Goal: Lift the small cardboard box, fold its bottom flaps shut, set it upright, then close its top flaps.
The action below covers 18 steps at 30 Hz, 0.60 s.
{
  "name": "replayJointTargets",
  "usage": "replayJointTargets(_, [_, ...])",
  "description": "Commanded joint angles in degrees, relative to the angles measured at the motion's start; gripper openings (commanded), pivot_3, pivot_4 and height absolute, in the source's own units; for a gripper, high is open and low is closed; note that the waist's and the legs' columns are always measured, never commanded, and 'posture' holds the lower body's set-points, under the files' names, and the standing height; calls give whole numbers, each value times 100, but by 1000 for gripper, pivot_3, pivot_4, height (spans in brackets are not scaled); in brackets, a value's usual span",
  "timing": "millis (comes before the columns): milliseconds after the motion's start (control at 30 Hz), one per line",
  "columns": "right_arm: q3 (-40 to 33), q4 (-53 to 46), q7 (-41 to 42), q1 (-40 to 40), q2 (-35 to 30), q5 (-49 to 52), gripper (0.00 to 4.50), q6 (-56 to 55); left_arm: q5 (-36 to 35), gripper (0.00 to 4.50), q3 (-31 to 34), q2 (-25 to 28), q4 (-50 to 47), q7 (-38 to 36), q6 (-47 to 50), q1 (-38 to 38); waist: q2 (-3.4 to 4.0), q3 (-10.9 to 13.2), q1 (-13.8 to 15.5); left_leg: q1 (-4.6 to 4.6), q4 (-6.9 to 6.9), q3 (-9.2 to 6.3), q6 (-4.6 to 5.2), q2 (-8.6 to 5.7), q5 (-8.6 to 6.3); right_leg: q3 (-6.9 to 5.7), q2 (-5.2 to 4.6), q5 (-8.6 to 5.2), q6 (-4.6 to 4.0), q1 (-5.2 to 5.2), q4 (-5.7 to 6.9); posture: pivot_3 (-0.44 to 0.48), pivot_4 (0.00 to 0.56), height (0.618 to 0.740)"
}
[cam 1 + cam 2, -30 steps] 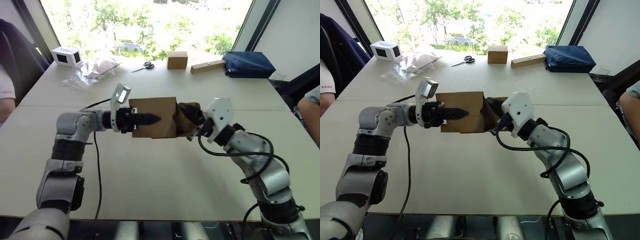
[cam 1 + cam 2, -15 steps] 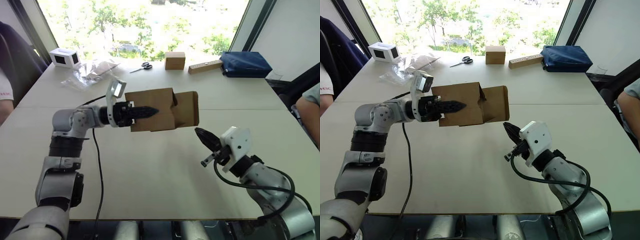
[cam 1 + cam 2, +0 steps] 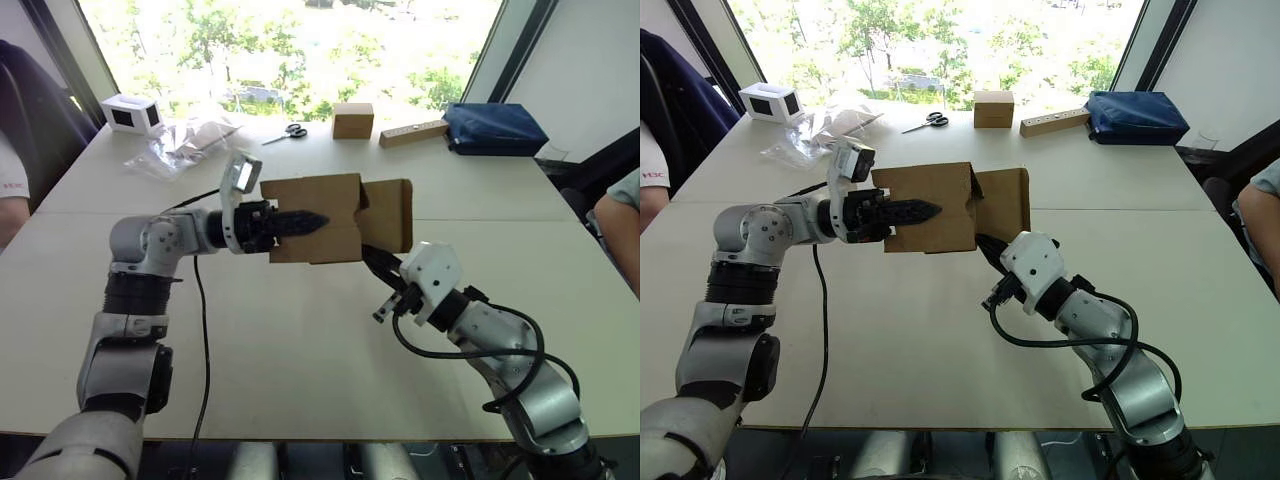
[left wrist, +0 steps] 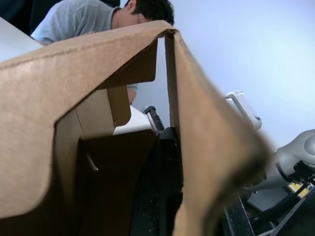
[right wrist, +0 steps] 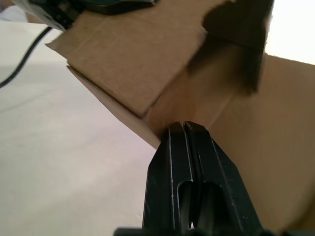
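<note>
The small cardboard box [image 3: 320, 238] hangs in the air above the table, lying on its side. My left gripper [image 3: 312, 220] is shut on its near wall, one black finger outside and the other finger [image 4: 166, 187] inside. At the box's right end a flap [image 3: 392, 214] stands out open. My right gripper [image 3: 372, 262] is shut, and its tips [image 5: 186, 132] press against the lower edge of that open end from below.
At the table's far edge lie a small brown cube [image 3: 353, 120], a long cardboard strip [image 3: 415, 132], a blue bag [image 3: 497, 128], scissors [image 3: 293, 131], a plastic bag [image 3: 185, 140] and a white device [image 3: 132, 113]. People sit at both sides of the table.
My right gripper drew back from the box's end, dropped low over the table, then rose again to the box's lower right edge. The right flap swung open. The box shifted slightly right.
</note>
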Motion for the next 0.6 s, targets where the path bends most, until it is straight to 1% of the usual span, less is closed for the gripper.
replayJointTargets(33, [94,-25,249,-174,-39,-19,0,-194,-109,38,43,-59,-82,5,-102,-130,0,0,0,0,0,0,0,0,0,0,0,0,0,0,0,0,150,740])
replayJointTargets(233, [38,-12,335,-265,-8,-4,0,-148,-139,38,99,-93,-91,51,-102,-128,0,0,-1,0,0,0,0,0,0,0,-1,0,0,0,0,0,150,740])
replayJointTargets(267, [-429,-220,277,-203,-25,328,0,86,-175,38,138,-60,-152,61,-73,-78,0,0,0,0,0,0,0,0,0,0,-1,0,0,0,0,0,150,740])
replayJointTargets(333, [-1035,-491,209,-124,-57,769,0,400,-228,38,184,-25,-235,86,-35,-17,0,0,12,-2,0,-1,0,4,0,0,-2,0,0,0,0,0,150,740])
replayJointTargets(433, [-2484,-689,-135,140,102,2238,0,1080,-318,38,224,59,-308,97,82,31,0,0,26,-3,0,-1,0,5,0,0,-8,1,2,0,-1,0,150,740])
replayJointTargets(467, [-2841,-714,-216,231,119,2676,0,1255,-345,38,227,82,-327,102,104,38,0,0,24,-3,0,-2,0,6,0,0,-9,3,5,3,-3,0,150,740])
replayJointTargets(567, [-3429,-673,-353,448,53,3517,0,1582,-420,38,227,121,-360,119,149,22,0,0,12,-1,0,-1,0,6,0,0,-11,5,7,5,-4,0,150,740])
replayJointTargets(600, [-3610,-571,-448,511,72,3829,239,1667,-457,8,237,135,-373,123,181,8,0,0,10,0,-1,-2,0,7,0,-1,-11,2,2,6,-4,0,150,740])
